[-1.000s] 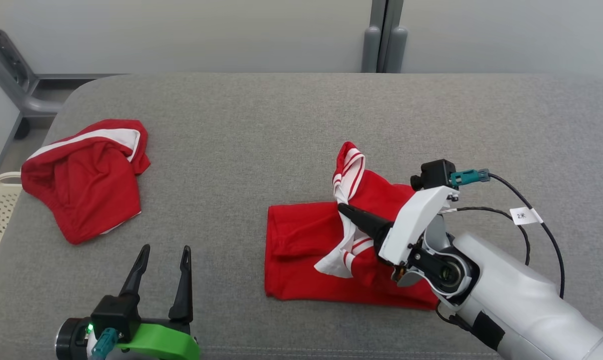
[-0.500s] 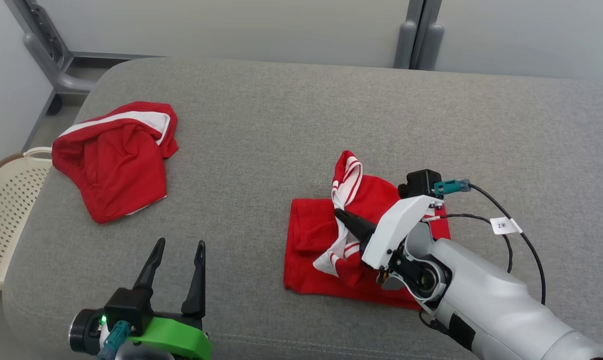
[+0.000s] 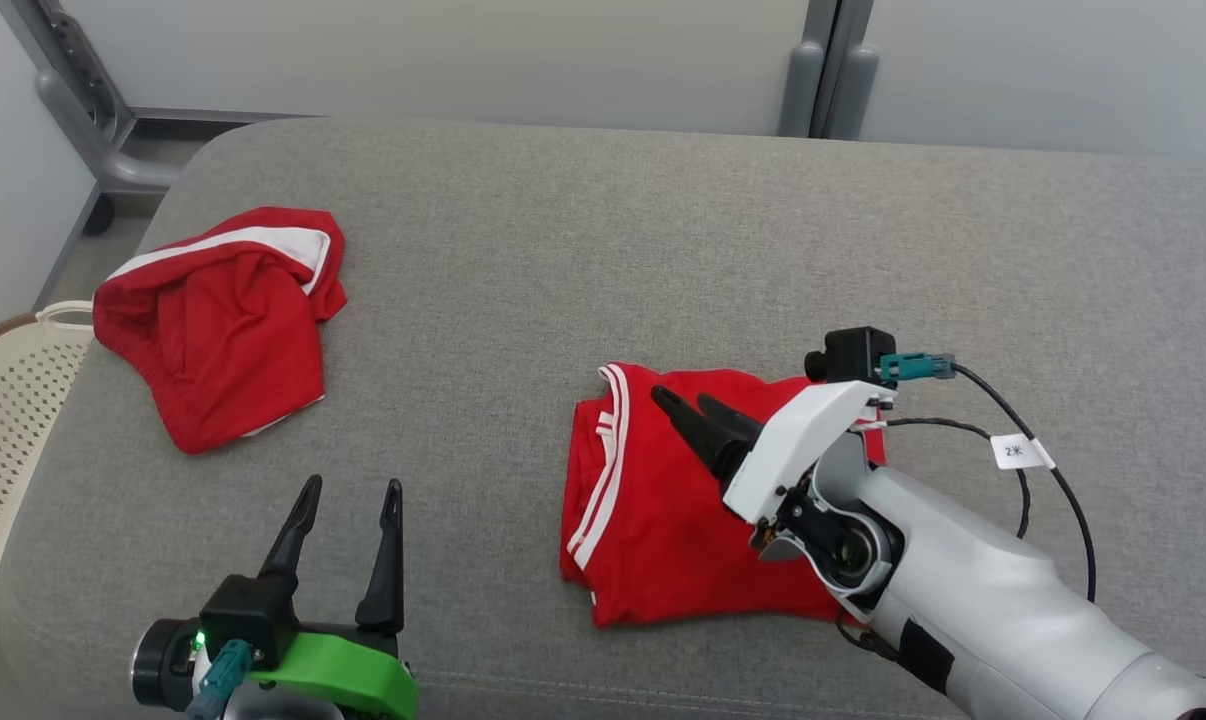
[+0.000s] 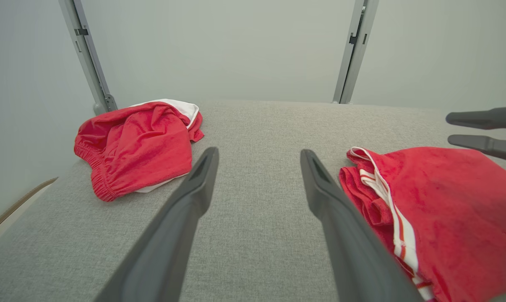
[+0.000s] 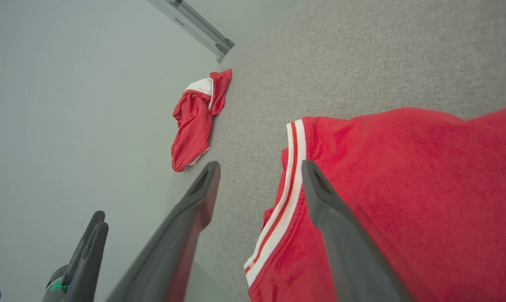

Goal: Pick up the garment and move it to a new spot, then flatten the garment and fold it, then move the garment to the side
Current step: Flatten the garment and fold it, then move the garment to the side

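Note:
The garment, red shorts with white stripes along the left edge, lies folded flat on the grey cushion. My right gripper hovers over its upper part, open, with nothing between the fingers. In the right wrist view the garment lies under the right finger, and its striped hem runs between the two fingers. My left gripper stands open at the lower left, apart from the garment.
A second red garment with a white band lies crumpled at the cushion's far left. A cream perforated basket stands on the floor beyond the left edge. Grey frame posts stand behind the cushion.
My right gripper has opened and let go of the striped flap. The flap has dropped leftward, so the garment lies folded flat. The head camera shifted a little; the left arm stays put.

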You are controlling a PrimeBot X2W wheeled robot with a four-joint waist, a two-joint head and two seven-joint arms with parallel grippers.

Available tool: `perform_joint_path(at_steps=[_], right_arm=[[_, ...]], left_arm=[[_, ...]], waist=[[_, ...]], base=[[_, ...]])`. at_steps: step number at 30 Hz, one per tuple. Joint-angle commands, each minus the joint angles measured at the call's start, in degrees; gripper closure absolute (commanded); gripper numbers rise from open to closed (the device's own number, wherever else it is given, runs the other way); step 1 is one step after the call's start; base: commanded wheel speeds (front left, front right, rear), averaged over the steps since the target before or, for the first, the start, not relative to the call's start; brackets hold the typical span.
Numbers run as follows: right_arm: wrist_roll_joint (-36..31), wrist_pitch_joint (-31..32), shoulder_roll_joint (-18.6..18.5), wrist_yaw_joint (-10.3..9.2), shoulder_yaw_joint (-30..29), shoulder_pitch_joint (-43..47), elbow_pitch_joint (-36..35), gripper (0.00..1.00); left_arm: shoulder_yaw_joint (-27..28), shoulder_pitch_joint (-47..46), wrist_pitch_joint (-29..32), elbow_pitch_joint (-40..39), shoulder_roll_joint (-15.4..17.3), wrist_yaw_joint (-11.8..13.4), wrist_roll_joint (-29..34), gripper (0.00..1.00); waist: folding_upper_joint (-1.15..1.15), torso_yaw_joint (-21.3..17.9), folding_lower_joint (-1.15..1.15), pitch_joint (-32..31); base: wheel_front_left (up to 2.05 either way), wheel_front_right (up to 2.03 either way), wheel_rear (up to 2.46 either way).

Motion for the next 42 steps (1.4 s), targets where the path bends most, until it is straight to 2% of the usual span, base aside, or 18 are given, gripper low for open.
perform_joint_path(at_steps=[1, 6, 11, 12, 18, 23, 29, 34, 42], right_arm=[[0.1, -1.0, -0.7, 0.01, -0.1, -0.4, -0.8, 0.00], [-2.1, -6.1, -3.8, 0.01, 0.3, -0.5, -4.3, 0.00], [-7.0, -11.1, -7.6, 0.01, 2.6, 0.0, -4.8, 0.00], [-9.0, -12.2, -9.3, 0.01, 3.3, 0.5, -4.0, 0.00], [-11.9, -13.1, -12.3, 0.00, 3.4, 1.9, 0.7, 0.00], [-12.2, -8.0, -12.6, 0.01, 4.4, 1.2, 5.6, 0.00], [-9.9, -1.4, -11.8, 0.01, 4.5, 0.2, 7.5, 0.00], [-8.3, 4.8, -11.6, 0.01, 5.1, -0.9, 9.2, 0.00], [-6.3, 10.8, -10.5, 0.01, 5.4, -2.2, 13.2, 0.00]], left_arm=[[0.2, -0.2, -0.1, -0.1, 0.0, 0.2, 0.3, 0.00], [0.4, 0.3, -0.1, -0.5, 0.0, 0.1, 0.4, 0.00], [0.5, 1.0, -0.1, -1.0, 0.0, 0.3, 0.6, 0.00], [0.7, 1.2, -0.1, -1.2, 0.0, 0.3, 0.6, 0.00], [2.0, 1.9, -0.1, -2.3, 0.0, 0.7, 1.0, 0.00], [4.0, 2.9, -0.1, -3.2, 0.1, 1.4, 1.6, 0.00], [5.8, 3.6, -0.1, -4.1, 0.2, 2.0, 1.9, 0.00], [6.3, 3.9, -0.1, -4.5, 0.1, 2.0, 2.0, 0.00], [5.8, 3.5, -0.1, -4.4, 0.1, 2.0, 1.7, 0.00]], waist=[[0.00, -0.4, 0.00, -0.2], [0.00, -1.3, 0.00, -0.4], [0.00, -1.9, 0.00, -0.7], [0.00, -2.2, 0.00, -0.8], [0.00, -3.3, 0.00, -1.2], [0.00, -4.3, 0.00, -1.6], [0.00, -4.7, 0.00, -1.7], [0.00, -4.4, 0.00, -1.6], [0.00, -3.3, 0.00, -1.0]], base=[[0.00, 0.00, 0.00], [0.00, 0.00, 0.00], [0.00, 0.00, 0.00], [0.00, 0.00, 0.00], [0.00, 0.00, 0.00], [0.00, 0.00, 0.00], [0.00, 0.00, 0.00], [0.00, 0.00, 0.00], [0.00, 0.00, 0.00]])
